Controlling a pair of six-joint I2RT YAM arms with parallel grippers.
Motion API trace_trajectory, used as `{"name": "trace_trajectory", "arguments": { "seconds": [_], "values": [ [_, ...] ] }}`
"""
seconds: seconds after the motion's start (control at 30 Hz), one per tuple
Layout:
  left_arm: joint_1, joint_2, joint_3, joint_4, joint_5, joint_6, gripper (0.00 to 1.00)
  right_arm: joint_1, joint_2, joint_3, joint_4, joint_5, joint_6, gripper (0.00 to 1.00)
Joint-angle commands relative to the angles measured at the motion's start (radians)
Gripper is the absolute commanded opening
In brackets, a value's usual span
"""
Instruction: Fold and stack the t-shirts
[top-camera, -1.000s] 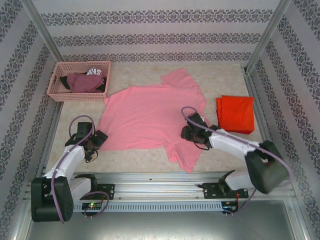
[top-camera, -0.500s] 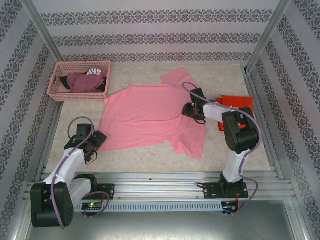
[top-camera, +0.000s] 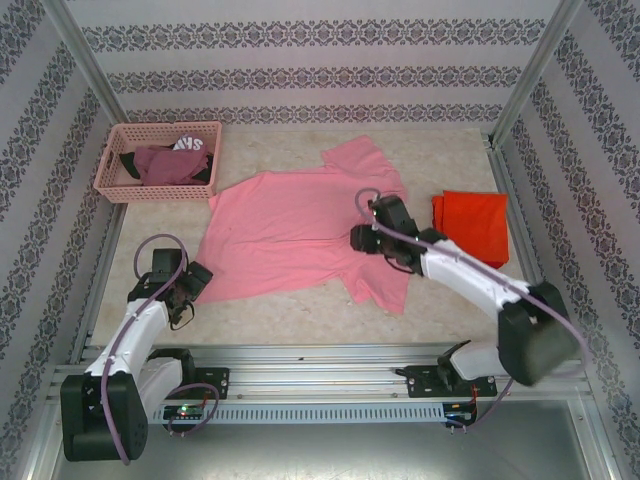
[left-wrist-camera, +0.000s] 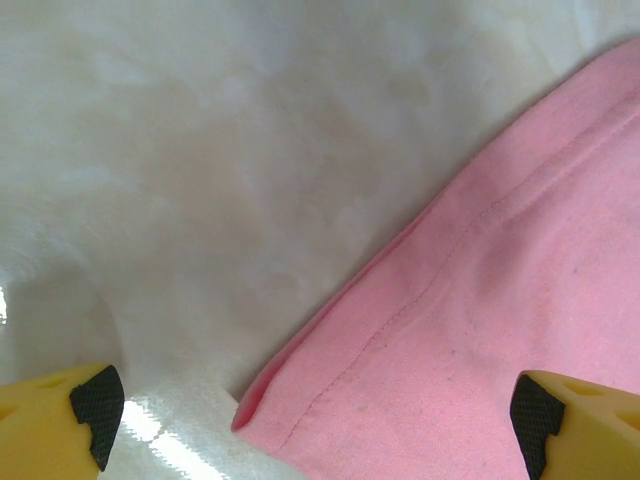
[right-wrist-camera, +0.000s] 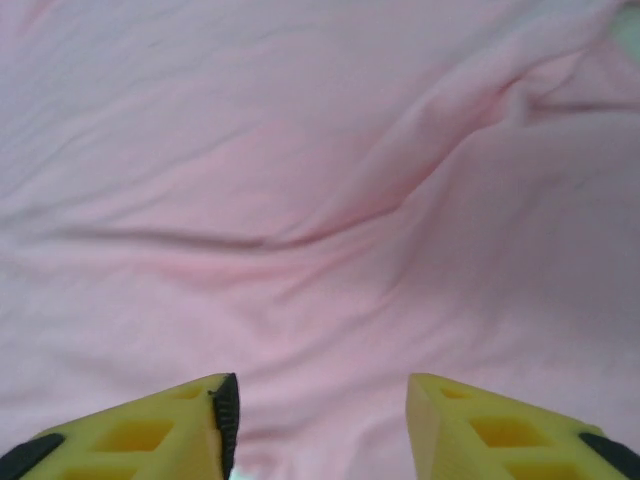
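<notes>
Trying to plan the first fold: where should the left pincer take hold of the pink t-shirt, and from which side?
Probably the hem corner of the pink t-shirt nearest the left pincer. It lies flat with its tip slightly curled up, bare table beside it, so come in low from that table side, one finger under the hem.

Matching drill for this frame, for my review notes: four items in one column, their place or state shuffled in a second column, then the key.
Items
1. pink t-shirt
2. orange-red t-shirt
3. basket
4. left gripper

Place or state
A. far left corner, dark garments inside
B. open, at a hem corner of the pink cloth
C. folded, on the right side
D. spread flat in the middle

Pairs: 1-D, 2-C, 3-A, 4-B
</notes>
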Motion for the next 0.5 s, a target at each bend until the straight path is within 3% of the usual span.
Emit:
{"name": "trace_trajectory", "arguments": {
  "seconds": [0.0, 0.23, 0.47],
  "values": [
    [0.015, -0.018, -0.019, -0.036, -0.033, -0.012, 1.00, 0.058, -0.081, -0.119, -0.110, -0.005, 0.072, 0.45],
    [0.015, -0.001, -0.002, -0.029, -0.032, -0.010, 1.00, 0.166, -0.116, -0.271, -0.025, -0.048, 0.232, 0.43],
    [0.015, -0.032, -0.012, -0.046, -0.031, -0.014, 1.00, 0.212, -0.023, -0.254, 0.033, -0.025, 0.220, 0.43]
  ]
}}
